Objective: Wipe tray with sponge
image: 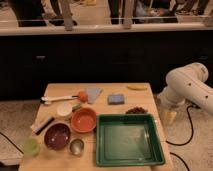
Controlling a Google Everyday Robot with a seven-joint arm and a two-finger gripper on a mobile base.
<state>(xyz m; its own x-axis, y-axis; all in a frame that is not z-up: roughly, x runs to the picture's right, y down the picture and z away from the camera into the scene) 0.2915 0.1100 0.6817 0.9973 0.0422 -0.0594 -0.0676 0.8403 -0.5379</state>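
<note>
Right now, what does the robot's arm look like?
The arm is creamy white, fat and rounded like bent tubes. Its pale yellowish gripper hangs just off the edge of the table, beside the green tray. A thin black cable loops on the floor nearby.
</note>
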